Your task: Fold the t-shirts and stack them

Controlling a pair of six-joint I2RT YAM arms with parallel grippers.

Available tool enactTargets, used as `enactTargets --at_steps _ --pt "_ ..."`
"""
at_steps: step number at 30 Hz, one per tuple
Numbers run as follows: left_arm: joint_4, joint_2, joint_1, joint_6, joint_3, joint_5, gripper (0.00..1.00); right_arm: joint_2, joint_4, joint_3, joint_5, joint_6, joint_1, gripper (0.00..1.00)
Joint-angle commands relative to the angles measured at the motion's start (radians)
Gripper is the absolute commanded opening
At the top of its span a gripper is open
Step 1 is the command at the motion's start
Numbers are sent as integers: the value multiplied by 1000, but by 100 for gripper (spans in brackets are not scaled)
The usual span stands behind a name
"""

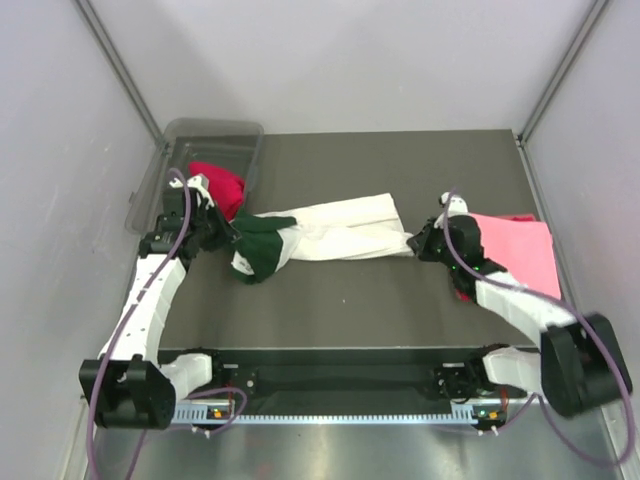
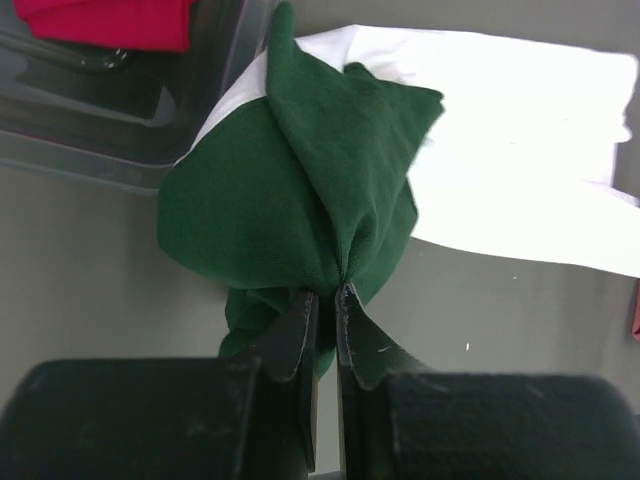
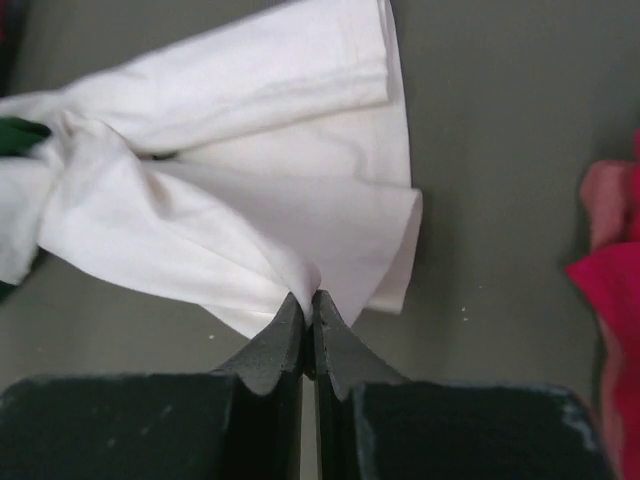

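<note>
Stretching across the dark table (image 1: pixel 400 300) between pale walls (image 1: pixel 40 150) lies a white t-shirt (image 1: pixel 345 228).

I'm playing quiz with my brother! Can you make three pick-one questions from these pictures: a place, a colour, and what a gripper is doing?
1. Where is the crumpled red t-shirt? A in the clear bin; B on a chair; C on a shelf.
2. What colour cloth does the left gripper pinch? A white; B dark green; C pink.
3. The right gripper is: A wide open; B shut on the white-and-green t-shirt; C out of view.
Answers: 1 A, bin walls surround it. 2 B, green bunches at its fingertips. 3 B, it pinches the white hem.
</note>
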Motion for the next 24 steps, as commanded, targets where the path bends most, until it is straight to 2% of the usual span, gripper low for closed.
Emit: enactTargets --at_steps 1,3,5,6,7,10,15,18,19,21,22,24 --pt "-13 24 1 14 47 3 0 -263 -142 -33 99 -24 -3 0" --pt "-16 30 1 17 57 -9 0 -348 -256 -64 132 -19 -5 0" --pt "-26 30 1 23 73 -49 0 -457 -309 -105 109 -5 -3 6" --pt "-32 25 1 25 80 -68 0 -488 -338 -119 75 1 -3 20" --pt "-43 21 1 25 88 -84 0 -534 -346 -134 51 5 -3 49" --pt "-48 4 1 26 102 -144 0 -545 -406 -139 4 27 -2 79" --pt "-57 -16 1 22 99 -189 0 -445 -449 -49 130 39 -5 76" --pt "-63 -30 2 17 85 -262 0 -312 -450 16 188 36 -6 63" --pt "-60 -35 2 20 81 -269 0 -231 -454 36 199 35 -6 56" --pt "-63 -32 2 25 71 -273 0 -151 -454 88 242 33 -8 49" --pt "-63 -27 2 29 70 -267 0 -87 -452 102 265 33 -11 39" --pt "-63 -22 2 36 64 -264 0 -31 -428 137 289 33 -12 35"
